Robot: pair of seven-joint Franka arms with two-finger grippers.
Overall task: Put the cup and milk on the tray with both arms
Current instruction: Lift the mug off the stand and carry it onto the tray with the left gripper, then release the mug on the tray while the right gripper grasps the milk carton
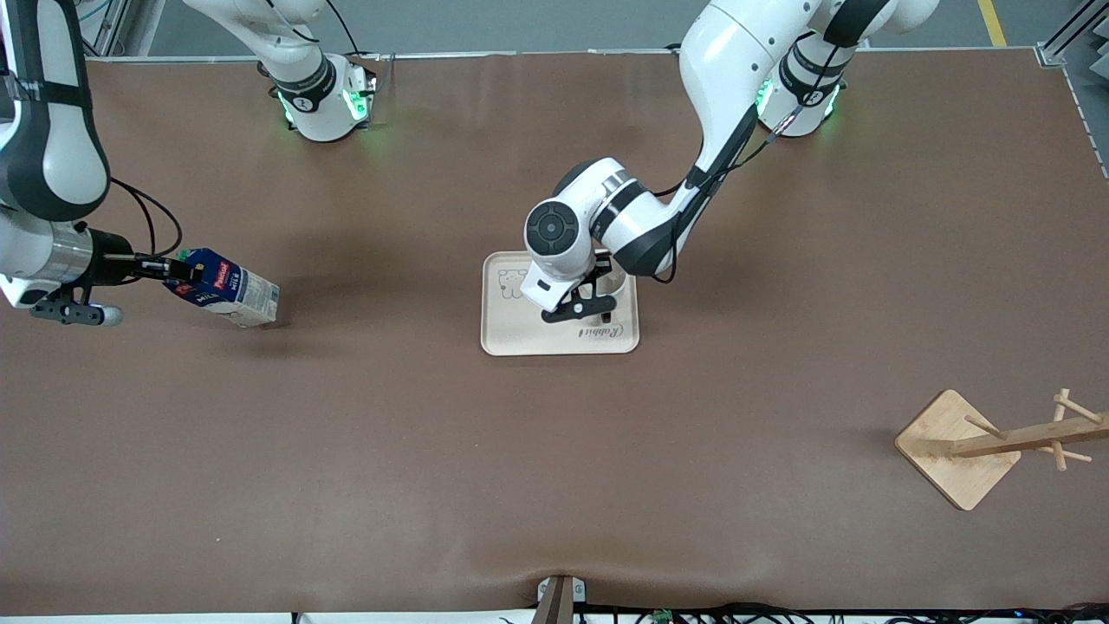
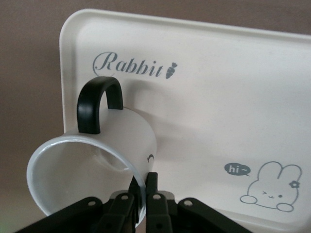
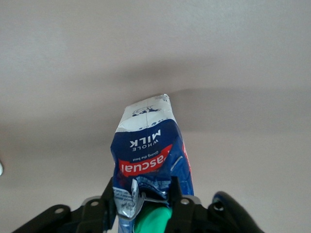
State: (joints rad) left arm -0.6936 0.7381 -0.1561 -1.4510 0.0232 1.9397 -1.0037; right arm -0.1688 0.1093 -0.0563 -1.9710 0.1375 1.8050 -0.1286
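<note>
Holding the smiley mug by its rim over the Rabbit tray at frame centre, left gripper clamped, unreleased; right gripper clamps the tilted milk carton at frame's left edge, undelivered.

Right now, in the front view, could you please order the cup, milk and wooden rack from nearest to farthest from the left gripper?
1. Cup: gripped at its rim by the left gripper, over the tray.
2. Milk: in the right gripper, at the right arm's end.
3. Wooden rack: at the lower right of the view.
</note>
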